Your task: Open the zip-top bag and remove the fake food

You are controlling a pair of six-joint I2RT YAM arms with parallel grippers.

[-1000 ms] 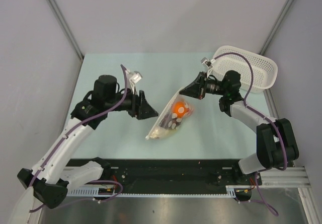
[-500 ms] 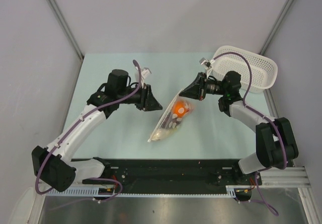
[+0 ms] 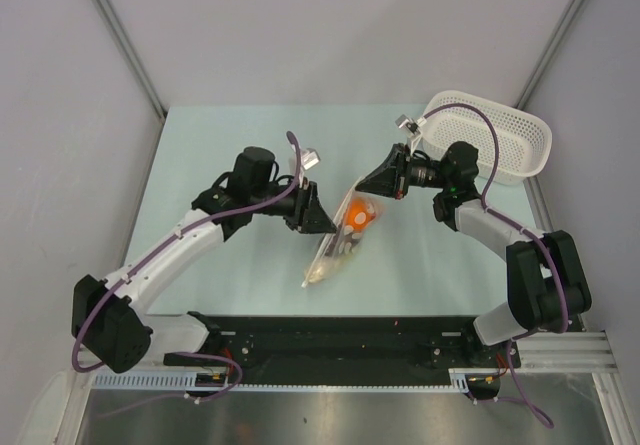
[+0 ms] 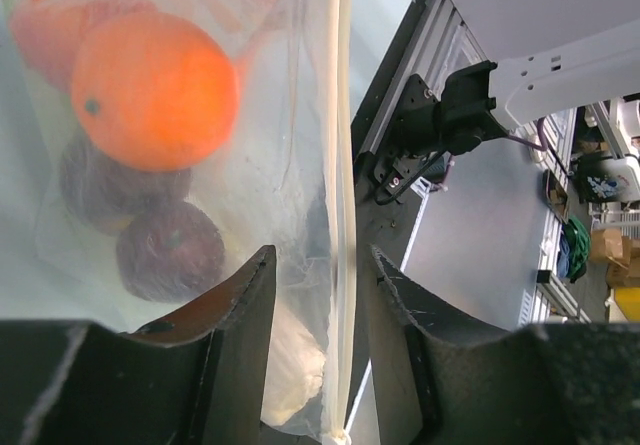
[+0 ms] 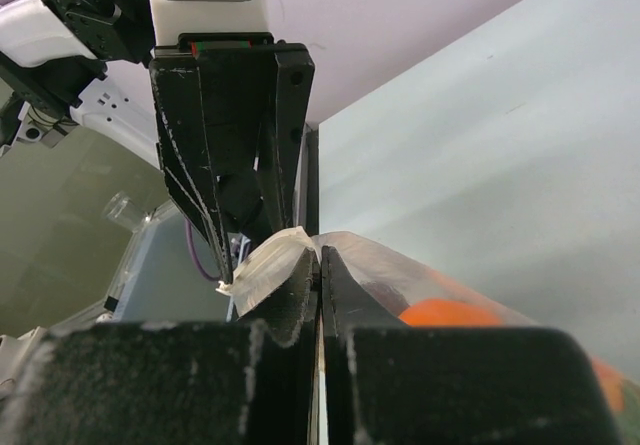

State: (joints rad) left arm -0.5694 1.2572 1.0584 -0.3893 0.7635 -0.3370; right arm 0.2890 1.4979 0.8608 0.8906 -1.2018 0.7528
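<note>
Two grippers now meet at the zip-top bag (image 3: 338, 245), which slants across the centre of the bench (image 3: 220, 155). Your left gripper (image 3: 325, 220) has travelled rightward since a second ago, when it sat clear of the bag toward the left. It now reaches the bag's left edge. Its jaws have narrowed but stand partway apart, straddling the white zip strip (image 4: 342, 165), and a sliver of background shows between the strip and one finger (image 4: 390, 305). Your right gripper (image 3: 362, 182) has stayed put at the upper centre of the frame, fingers pressed together on the bag's top corner. The bag's lower end has swung slightly right and down, so the pouch looks narrower and steeper than before. Through the film in the left wrist view you see the orange ball (image 4: 150, 90) at upper left, two purple-brown lumps (image 4: 170, 250) beneath it, and a beige piece (image 4: 290, 365) low between the fingers. The white basket (image 3: 500, 140) sits at the upper right, apart from the bag.
</note>
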